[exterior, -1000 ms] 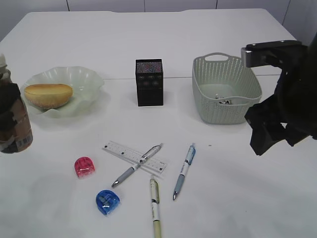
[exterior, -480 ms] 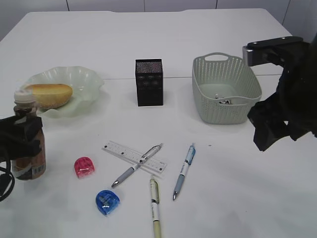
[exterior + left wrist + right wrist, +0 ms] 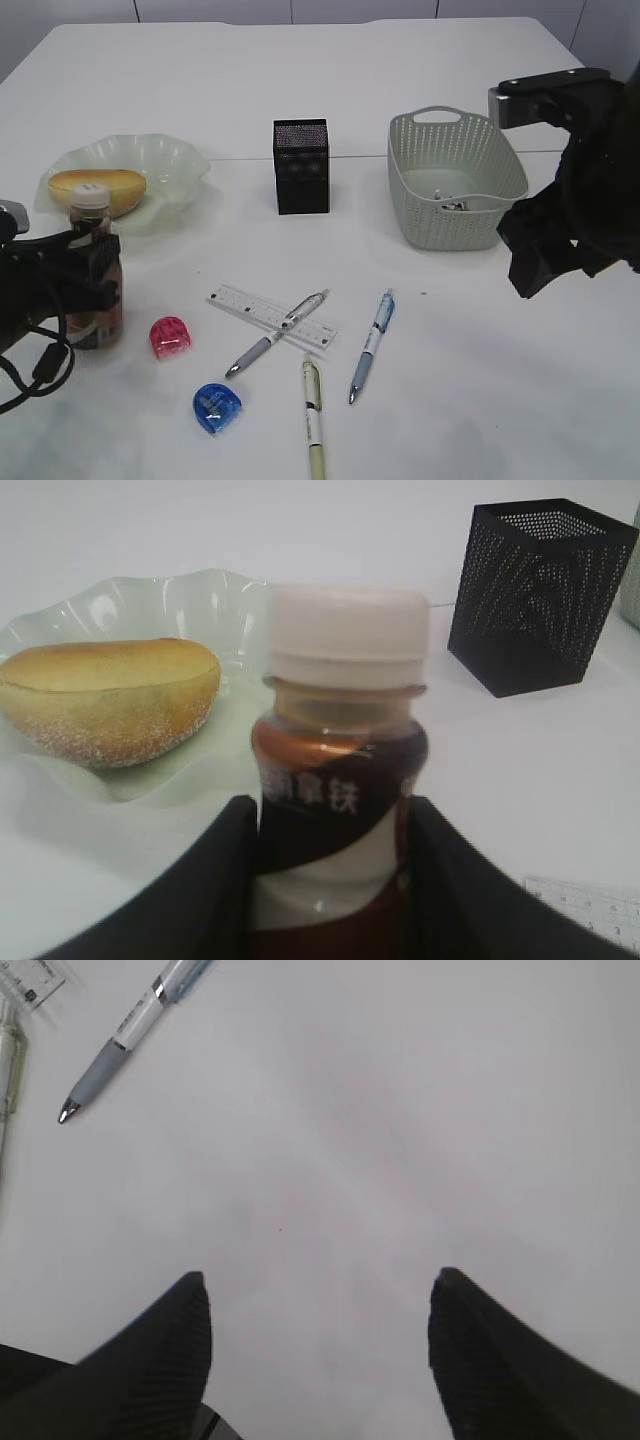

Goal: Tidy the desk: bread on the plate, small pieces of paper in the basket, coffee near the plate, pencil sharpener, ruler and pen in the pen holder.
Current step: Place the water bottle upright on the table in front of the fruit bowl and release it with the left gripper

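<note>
One step is in hand: we grip the coffee (image 3: 340,780) in the left claw (image 3: 85,275), upright, just short of the plate (image 3: 175,160) beyond it, where the bread (image 3: 95,185) already lies. Paper scraps, apparently, sit in the basket (image 3: 455,185). Ruler (image 3: 270,315), pens and sharpeners remain on the bench (image 3: 480,400). Its label characters are unreadable. Our right claw (image 3: 320,1330) hangs open, empty.

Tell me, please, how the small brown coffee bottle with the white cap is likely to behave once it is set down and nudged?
The small brown coffee bottle is tall and narrow, so it may tip if pushed near its white cap. Its smooth plastic looks somewhat slippery between the left gripper's fingers. It appears full, so probably heavy for its size.
</note>
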`<state>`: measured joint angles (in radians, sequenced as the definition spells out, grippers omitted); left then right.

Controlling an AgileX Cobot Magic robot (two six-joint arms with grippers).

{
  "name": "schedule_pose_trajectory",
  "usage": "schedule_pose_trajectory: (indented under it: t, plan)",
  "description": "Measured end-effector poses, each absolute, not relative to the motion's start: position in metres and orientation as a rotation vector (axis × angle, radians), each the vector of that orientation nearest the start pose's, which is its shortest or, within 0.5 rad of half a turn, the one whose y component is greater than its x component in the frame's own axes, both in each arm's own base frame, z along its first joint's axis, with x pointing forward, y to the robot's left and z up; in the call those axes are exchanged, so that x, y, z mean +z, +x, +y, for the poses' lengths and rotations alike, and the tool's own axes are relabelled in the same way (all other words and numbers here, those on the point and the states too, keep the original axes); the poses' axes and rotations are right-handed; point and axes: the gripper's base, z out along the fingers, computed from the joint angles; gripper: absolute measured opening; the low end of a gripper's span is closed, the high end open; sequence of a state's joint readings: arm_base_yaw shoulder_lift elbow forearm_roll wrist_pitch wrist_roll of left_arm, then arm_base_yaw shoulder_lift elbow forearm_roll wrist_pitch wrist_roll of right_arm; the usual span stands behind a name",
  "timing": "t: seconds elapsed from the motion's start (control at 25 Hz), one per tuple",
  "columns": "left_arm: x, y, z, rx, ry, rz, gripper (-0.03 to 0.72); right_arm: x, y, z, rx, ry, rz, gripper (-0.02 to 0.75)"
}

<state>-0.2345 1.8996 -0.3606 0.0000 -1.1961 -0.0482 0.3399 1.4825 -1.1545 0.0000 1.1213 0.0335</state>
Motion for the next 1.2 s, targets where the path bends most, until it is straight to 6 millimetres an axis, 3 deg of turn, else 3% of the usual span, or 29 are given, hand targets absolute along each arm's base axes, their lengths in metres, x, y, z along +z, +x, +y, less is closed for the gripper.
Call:
schedule_pose_trajectory:
  t: [0.52,0.8,1.2]
  plan:
    - [0.083,0.274,-0.065,-0.231,0.122,1.79,0.321,0.279,0.266,0.094,0.049,-0.451,2.897,0.499]
    - [0.084,0.274,-0.065,-0.233,0.119,1.786,0.321,0.277,0.268,0.094,0.046,-0.452,2.905,0.499]
    - [0.103,0.267,-0.068,-0.264,0.164,1.81,0.32,0.277,0.268,0.094,0.047,-0.452,2.903,0.499]
